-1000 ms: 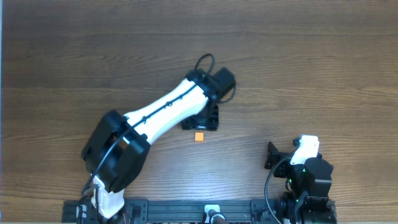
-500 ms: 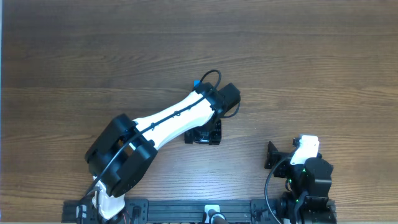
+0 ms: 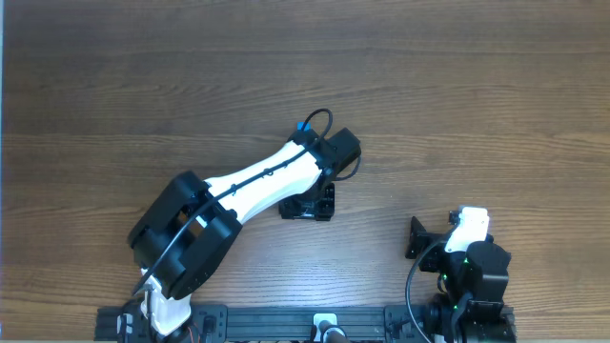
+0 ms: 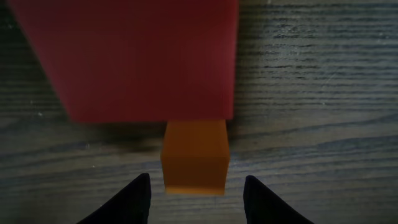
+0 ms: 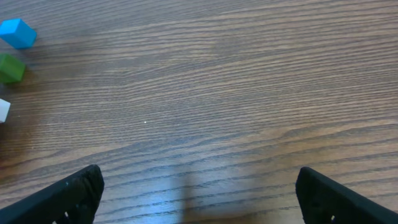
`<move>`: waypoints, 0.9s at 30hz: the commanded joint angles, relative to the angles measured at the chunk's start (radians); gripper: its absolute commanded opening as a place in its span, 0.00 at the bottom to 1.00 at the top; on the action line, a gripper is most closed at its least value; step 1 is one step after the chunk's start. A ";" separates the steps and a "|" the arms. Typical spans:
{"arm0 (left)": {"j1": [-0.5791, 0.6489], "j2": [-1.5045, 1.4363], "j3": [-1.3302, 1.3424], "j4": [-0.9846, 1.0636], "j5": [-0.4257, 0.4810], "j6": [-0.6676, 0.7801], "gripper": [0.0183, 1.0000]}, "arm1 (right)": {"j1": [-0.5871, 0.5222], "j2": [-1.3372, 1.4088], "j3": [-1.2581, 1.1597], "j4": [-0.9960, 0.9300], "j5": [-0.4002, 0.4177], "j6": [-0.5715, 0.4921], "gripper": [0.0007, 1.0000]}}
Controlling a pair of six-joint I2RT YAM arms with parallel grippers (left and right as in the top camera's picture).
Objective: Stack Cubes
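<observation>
Hanging low over the table [image 4: 311,93], the left pincer [image 4: 196,193] has its 2 tips apart, nothing clamped. The orange cube [image 4: 194,155] lies just ahead of the tips, roughly centred on the gap, resting on the wood. Its far face is just clear of a much bigger red block [image 4: 137,56] directly beyond it.

Step in hand looks like the grasp on the orange cube. To do it well: come straight down, keep the cube centred, close on its 2 free side faces. Don't push forward, since the red block leaves little room on that side. Lift clear before carrying.

Orange cube: small, matte, flat faces, crisp edges, should pinch squarely. Red block: broad flat top, likely the base.

The right pincer [image 5: 199,183] is empty with its tips wide apart, well apart from the left one. Far ahead of it sit a blue cube [image 5: 17,32], a green cube [image 5: 10,67] and a white cube [image 5: 3,110], near each other.
</observation>
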 commanded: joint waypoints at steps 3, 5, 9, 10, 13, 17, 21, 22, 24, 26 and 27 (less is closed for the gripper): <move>0.017 -0.025 -0.038 0.031 0.003 0.042 0.48 | -0.005 -0.009 -0.003 0.000 -0.004 -0.005 0.99; 0.017 -0.025 -0.051 0.046 0.003 0.042 0.48 | -0.005 -0.009 -0.003 0.000 -0.004 -0.005 0.99; 0.017 -0.025 -0.058 0.063 0.003 0.042 0.48 | -0.005 -0.009 -0.003 0.000 -0.004 -0.005 0.99; 0.017 -0.025 -0.058 0.068 0.003 0.042 0.48 | -0.005 -0.009 -0.003 0.000 -0.004 -0.005 0.99; 0.017 -0.025 -0.058 0.079 0.003 0.042 0.48 | -0.005 -0.009 -0.003 0.000 -0.004 -0.005 0.99; 0.017 -0.025 -0.058 0.082 0.002 0.042 0.48 | -0.005 -0.009 -0.003 0.000 -0.004 -0.005 0.99; 0.017 -0.025 -0.058 0.089 0.002 0.042 0.44 | -0.005 -0.009 -0.003 0.000 -0.004 -0.005 0.99; 0.017 -0.025 -0.058 0.093 0.002 0.042 0.43 | -0.005 -0.009 -0.003 0.000 -0.004 -0.005 0.99; 0.017 -0.025 -0.058 0.097 -0.007 0.042 0.41 | -0.005 -0.009 -0.003 0.000 -0.004 -0.005 0.99; 0.017 -0.025 -0.058 0.101 -0.010 0.042 0.40 | -0.005 -0.009 -0.003 0.000 -0.004 -0.005 0.99; 0.017 -0.025 -0.058 0.101 -0.010 0.042 0.39 | -0.005 -0.009 -0.003 0.000 -0.004 -0.005 0.99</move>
